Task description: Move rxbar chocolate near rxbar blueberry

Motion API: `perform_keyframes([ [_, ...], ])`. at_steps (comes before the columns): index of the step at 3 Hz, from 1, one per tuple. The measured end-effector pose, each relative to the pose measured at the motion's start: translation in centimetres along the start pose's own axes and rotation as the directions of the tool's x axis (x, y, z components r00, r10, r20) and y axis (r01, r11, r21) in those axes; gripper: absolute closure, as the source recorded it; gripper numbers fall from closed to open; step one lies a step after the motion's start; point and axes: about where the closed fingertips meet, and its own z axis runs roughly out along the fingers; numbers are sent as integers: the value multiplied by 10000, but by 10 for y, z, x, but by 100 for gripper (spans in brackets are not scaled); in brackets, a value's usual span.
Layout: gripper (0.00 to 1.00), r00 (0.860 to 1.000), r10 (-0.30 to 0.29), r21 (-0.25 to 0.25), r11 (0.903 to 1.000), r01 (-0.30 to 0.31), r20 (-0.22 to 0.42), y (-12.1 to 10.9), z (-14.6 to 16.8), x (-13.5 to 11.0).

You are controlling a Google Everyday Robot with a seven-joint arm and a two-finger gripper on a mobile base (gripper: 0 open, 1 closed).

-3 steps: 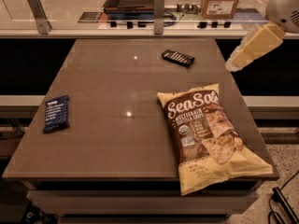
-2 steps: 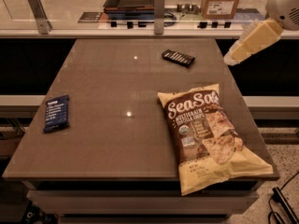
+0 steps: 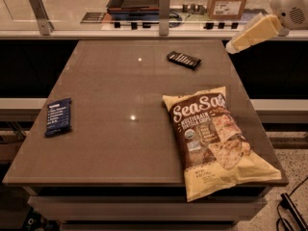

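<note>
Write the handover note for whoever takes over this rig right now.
The claw is up beyond the far right corner of the table, apart from everything on it.
The rxbar chocolate lies flat on the far side, right of centre.
The rxbar blueberry lies flat at the left edge, well apart from it.
The chip bag lies near right.
Done: nothing yet.
Left: grasp the rxbar chocolate and set it beside the rxbar blueberry.

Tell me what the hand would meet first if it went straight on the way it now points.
The hand, at the upper right, points down and left. It would probably meet the table near the rxbar chocolate, perhaps the bar itself; depth is unclear.
</note>
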Motion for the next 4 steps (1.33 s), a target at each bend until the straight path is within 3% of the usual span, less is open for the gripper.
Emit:
perform_keyframes([
  [1, 0, 9984, 402, -161, 9991, -396, 389, -15, 25, 9],
  [2, 0, 9967, 748, -522, 9960, -731, 316, -29, 57, 19],
  [3, 0, 9945, 1046, -969, 9899, -1039, 25, -38, 85, 27],
  [4, 0, 9880, 1522, -1448, 9773, -1547, -280, -37, 114, 32],
])
